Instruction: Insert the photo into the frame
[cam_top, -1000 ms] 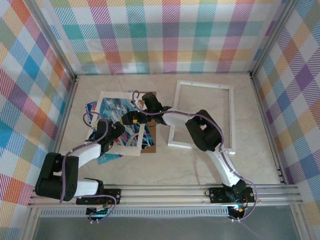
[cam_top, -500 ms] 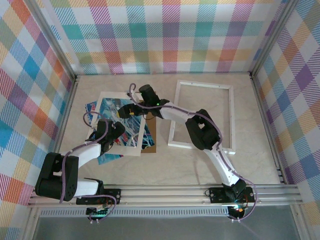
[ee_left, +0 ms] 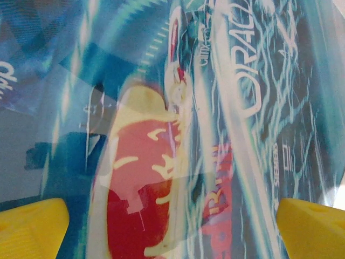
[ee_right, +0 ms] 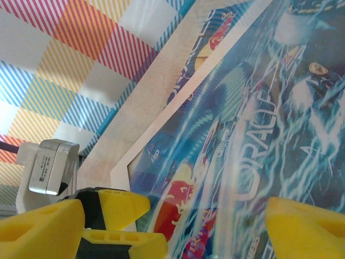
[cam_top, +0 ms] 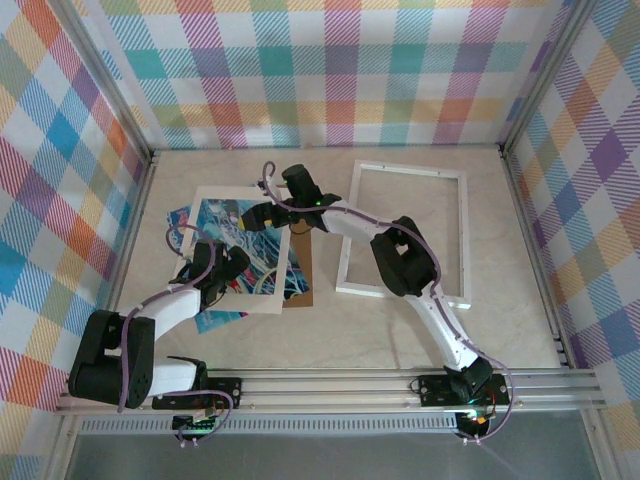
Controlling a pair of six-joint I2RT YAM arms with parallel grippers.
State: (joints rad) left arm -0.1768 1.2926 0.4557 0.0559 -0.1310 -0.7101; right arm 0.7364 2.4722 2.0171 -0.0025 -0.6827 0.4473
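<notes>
Both arms are reached toward the desk's left side; left claw [ee_left: 172, 222] and right claw [ee_right: 178, 229] are held spread.

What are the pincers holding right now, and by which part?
Nothing: the left pincer and the right pincer both stand open over the photo.

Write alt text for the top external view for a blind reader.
Two robot arms meet over a blue photo under a cream mat, left of centre, left claw nearer, right claw farther. The white frame lies apart on the right.
</notes>
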